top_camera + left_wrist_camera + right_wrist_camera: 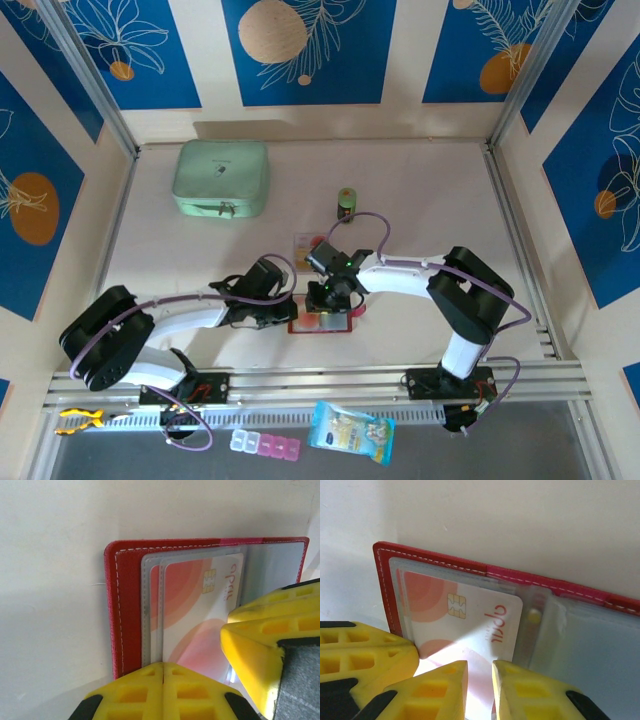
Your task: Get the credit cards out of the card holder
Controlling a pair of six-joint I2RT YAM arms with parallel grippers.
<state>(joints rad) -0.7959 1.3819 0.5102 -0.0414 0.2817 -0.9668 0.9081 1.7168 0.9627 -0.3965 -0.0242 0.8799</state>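
Observation:
The dark-red card holder [322, 324] lies open on the table between the arms. In the left wrist view its red cover [127, 610] carries clear sleeves, and a white credit card [200, 605] with red-orange markings and a chip sits in them. My left gripper [163, 666] is shut, its tips together on the sleeve edge near the holder's left side. My right gripper [480, 666] rests on the same card [470, 615] with a narrow gap between its fingers and nothing clamped. Its yellow fingers [260, 645] reach in from the right. Another tan-orange card [305, 247] lies loose just beyond the holder.
A mint-green zip case [221, 178] sits at the back left and a small green cylinder [346, 203] at the back middle. At the front rail lie a blue packet [350, 432] and a pill box [265, 445]. Walls close in the table on three sides.

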